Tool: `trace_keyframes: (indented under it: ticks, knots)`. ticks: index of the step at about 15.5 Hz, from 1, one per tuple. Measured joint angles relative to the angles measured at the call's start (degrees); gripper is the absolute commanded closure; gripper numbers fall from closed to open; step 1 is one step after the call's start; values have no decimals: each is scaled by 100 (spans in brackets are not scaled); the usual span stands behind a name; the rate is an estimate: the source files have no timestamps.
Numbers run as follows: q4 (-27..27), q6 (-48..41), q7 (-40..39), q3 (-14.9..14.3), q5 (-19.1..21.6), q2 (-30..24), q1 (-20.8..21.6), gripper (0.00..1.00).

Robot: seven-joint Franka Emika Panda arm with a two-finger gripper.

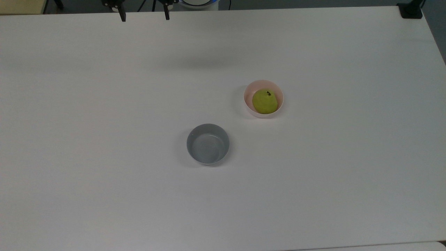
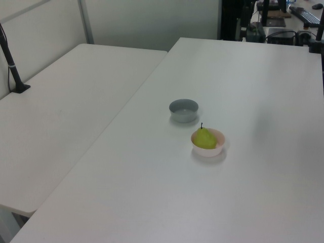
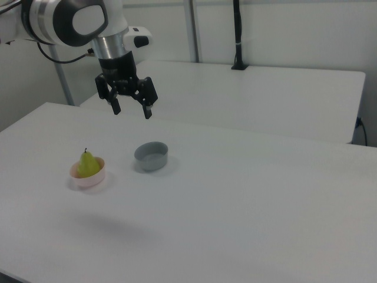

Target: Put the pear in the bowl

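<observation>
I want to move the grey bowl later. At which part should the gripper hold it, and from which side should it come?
Probably from straight above, pinching the rim of the grey bowl: it stands upright, open and empty, so one finger can go inside the wall and one outside.
</observation>
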Motion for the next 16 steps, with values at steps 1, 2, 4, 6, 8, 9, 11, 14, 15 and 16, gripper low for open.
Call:
trace_keyframes:
  ticks: [1,2,4,6,8,9,11,14,15,16]
  knots:
    - [6,6,0,0,0,25,5,0]
    - [11,7,0,0,0,40,16,0]
    - [16,7,23,1,3,66,44,0]
    - [18,20,36,0,4,100,66,0]
    - [22,30,43,1,4,114,85,0]
    - [24,31,45,1,4,114,89,0]
    - [26,31,45,1,4,114,91,0]
    - [26,31,45,12,4,115,99,0]
    - [26,31,45,17,4,115,101,0]
    - [26,31,45,21,4,115,101,0]
